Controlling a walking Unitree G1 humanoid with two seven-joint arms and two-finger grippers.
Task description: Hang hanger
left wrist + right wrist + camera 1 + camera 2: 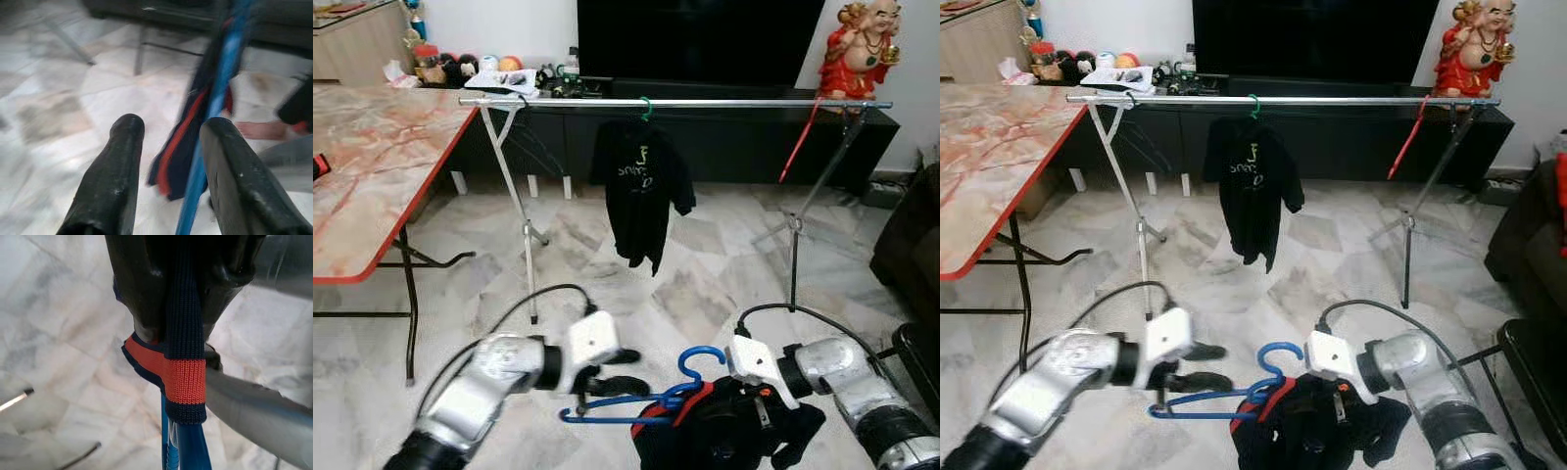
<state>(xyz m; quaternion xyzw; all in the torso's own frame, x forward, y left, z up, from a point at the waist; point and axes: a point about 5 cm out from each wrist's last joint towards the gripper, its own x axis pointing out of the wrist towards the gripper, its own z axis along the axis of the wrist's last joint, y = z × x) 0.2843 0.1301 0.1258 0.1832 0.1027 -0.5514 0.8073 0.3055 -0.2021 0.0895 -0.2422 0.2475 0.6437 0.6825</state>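
A: So, how far along is it?

B: Early, I'd judge. The blue hanger (636, 397) is hanging low near the floor, well short of the rail (724, 102).

A: And the claws?

B: The right gripper (183, 308) is clenching the collar of the dark garment (724, 436) draped on the hanger. The left gripper (168, 156) is moving, parted, beside the hanger's blue bar (not pinching it).

A: What's left?

B: Lifting it and hooking it beside the black shirt (641, 186) already hanging there.

Hung black shirt (639, 186) has yellow-green print, prob. unreadable.
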